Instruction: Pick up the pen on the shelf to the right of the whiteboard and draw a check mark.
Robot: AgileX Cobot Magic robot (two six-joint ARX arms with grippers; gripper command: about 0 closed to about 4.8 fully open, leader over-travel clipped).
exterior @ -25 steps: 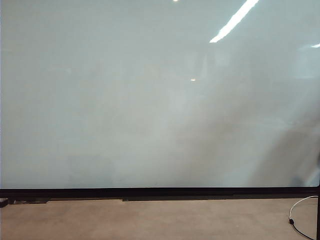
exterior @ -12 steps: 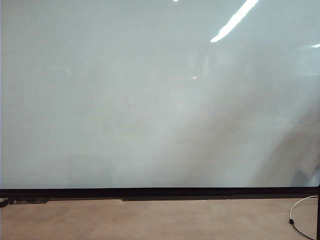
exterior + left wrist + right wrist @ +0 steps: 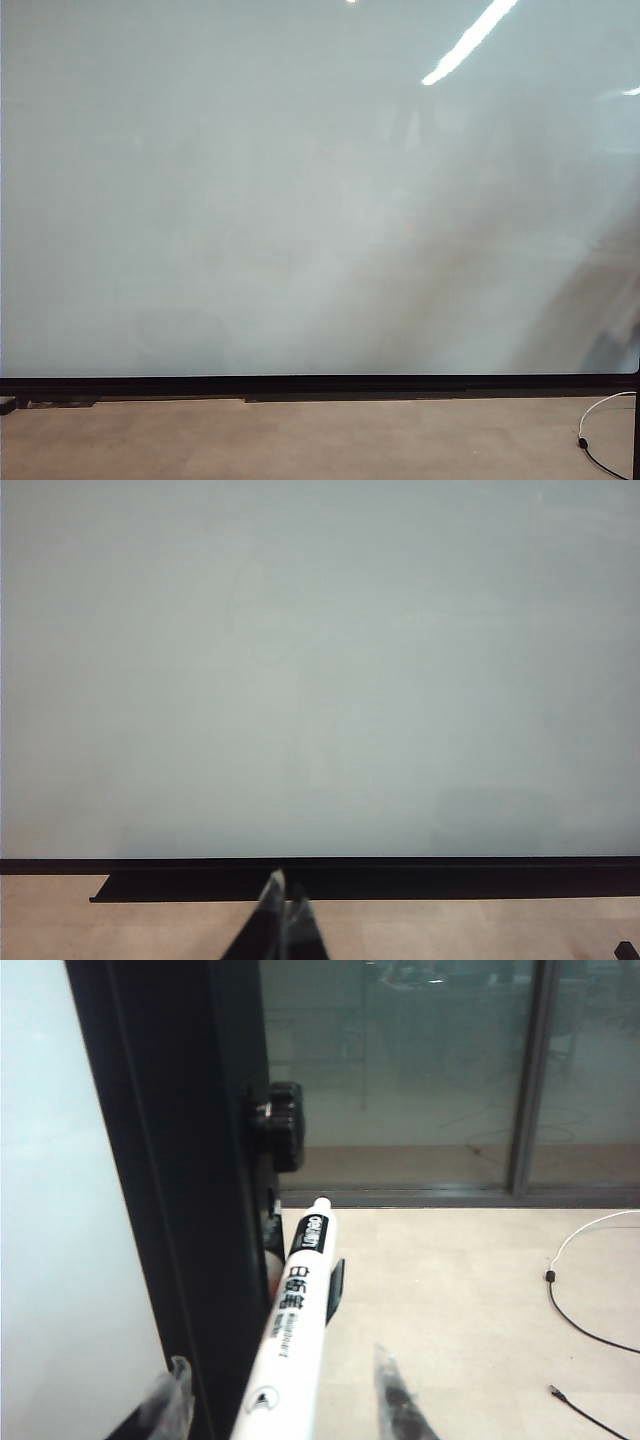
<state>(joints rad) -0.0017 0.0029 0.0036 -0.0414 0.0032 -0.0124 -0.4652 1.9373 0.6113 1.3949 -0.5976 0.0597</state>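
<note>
Right gripper [image 3: 280,1400] is spread wide around the pen [image 3: 290,1340], beside the whiteboard [image 3: 60,1210]. Left gripper [image 3: 283,920] looks pressed together. Light, stiff, slippery pen; pinch mid-barrel.

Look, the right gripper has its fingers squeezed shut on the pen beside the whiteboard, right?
Not quite. In the right wrist view, the right gripper is open: its fingers stand apart on either side of the pen, not squeezing it. The pen is indeed beside the whiteboard.
</note>
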